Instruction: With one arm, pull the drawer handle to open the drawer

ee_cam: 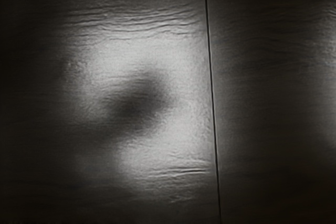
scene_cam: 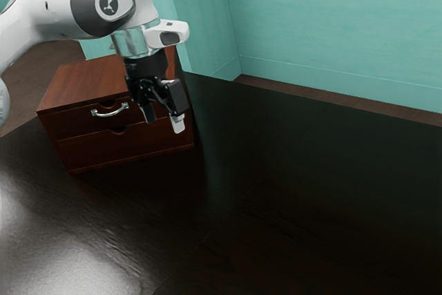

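Note:
A small reddish-brown wooden cabinet (scene_cam: 110,112) stands on the dark surface at the exterior view's left. Its upper drawer (scene_cam: 90,119) carries a curved metal handle (scene_cam: 110,110), and the drawer front sits flush with the cabinet. My gripper (scene_cam: 164,120) hangs in front of the cabinet's right part, a little to the right of the handle and at about its height. It is open, with nothing between the fingers (scene_cam: 178,124). The wrist view looks down on the dark wooden surface (ee_cam: 136,103), where a bright glare patch and a thin seam (ee_cam: 211,98) show.
A lower drawer front (scene_cam: 124,146) with a small notch sits under the upper one. The teal wall (scene_cam: 331,18) runs along the back, with a corner behind the cabinet. The dark glossy surface (scene_cam: 290,205) stretches wide to the exterior view's right and front.

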Robot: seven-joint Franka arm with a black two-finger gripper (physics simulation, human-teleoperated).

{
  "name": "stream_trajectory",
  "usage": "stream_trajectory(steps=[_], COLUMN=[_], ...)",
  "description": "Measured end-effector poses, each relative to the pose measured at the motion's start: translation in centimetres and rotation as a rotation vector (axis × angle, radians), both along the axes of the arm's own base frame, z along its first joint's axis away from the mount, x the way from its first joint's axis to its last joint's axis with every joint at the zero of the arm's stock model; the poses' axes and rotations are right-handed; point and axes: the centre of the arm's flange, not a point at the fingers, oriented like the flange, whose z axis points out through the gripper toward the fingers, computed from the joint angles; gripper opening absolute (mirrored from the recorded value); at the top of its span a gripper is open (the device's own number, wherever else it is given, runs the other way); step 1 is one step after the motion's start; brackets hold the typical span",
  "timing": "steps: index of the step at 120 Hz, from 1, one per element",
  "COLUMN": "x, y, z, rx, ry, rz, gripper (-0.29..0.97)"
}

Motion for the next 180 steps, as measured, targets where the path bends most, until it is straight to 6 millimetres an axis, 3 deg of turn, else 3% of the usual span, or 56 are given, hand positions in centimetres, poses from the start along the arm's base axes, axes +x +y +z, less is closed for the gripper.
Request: stream_trajectory(steps=[34,38,45,51,66,81,93,111,138,155,180], x=[-0.2,-0.8,-2.8,-4.1,-5.1,-5.9,-5.7,-7.2,-8.3,-7.2,-5.5], y=[0.6,0.6,0.2,0.1,0.7,1.4,3.0,7.3,7.3,8.3,9.9], z=[0.2,2.0,6.7,8.9,10.2,10.9,8.7,6.7,1.8,-0.8,-2.6], rx=[-0.005,-0.002,0.004,0.007,0.016,0.032,0.052,0.086,0.062,0.099,0.173], ry=[0.002,-0.027,-0.111,-0.149,-0.166,-0.177,-0.096,0.035,0.01,-0.061,-0.15], rz=[0.038,0.04,0.037,0.038,0.037,-0.075,-0.15,-0.193,-0.416,-0.531,-0.658], gripper=[0.68,0.68,0.68,0.68,0.68,0.68,0.68,0.68,0.68,0.68,0.68])
